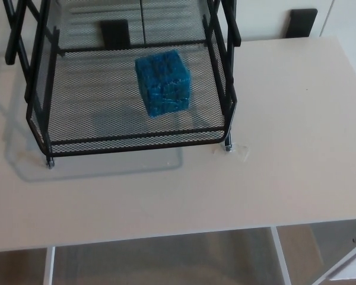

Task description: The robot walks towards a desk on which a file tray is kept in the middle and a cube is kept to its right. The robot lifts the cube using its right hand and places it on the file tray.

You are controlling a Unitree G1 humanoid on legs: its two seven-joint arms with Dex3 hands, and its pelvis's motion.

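Well, look at where the cube (162,82) is: it sits on the mesh floor of the file tray (136,146), right of centre and toward the back, flat on one face and turned a little out of square with the tray's edges. It touches neither the front rim nor the right side wall. The tray stands on the pale desk (296,119), and the desk to the tray's right is bare.

You can judge the cube as light. Its blue surface looks rough and pitted, more like foam or a coarse moulded block than hard, smooth plastic, so expect it to give slightly under pressure and not to slip. It does not look fragile. If you have to take hold of it, pinch two opposite upright faces around mid-height, thumb on one and the two fingers on the other. Come in from the front and above, because the tray's black posts and the shelf over it crowd the right side and the back.

Neither of the robot's hands shows here, nor any forearm, so you cannot tell from this view how far either is spread. What you can see is that nothing is holding or touching the cube; it rests on the mesh on its own. Placement looks done, going by how things lie.
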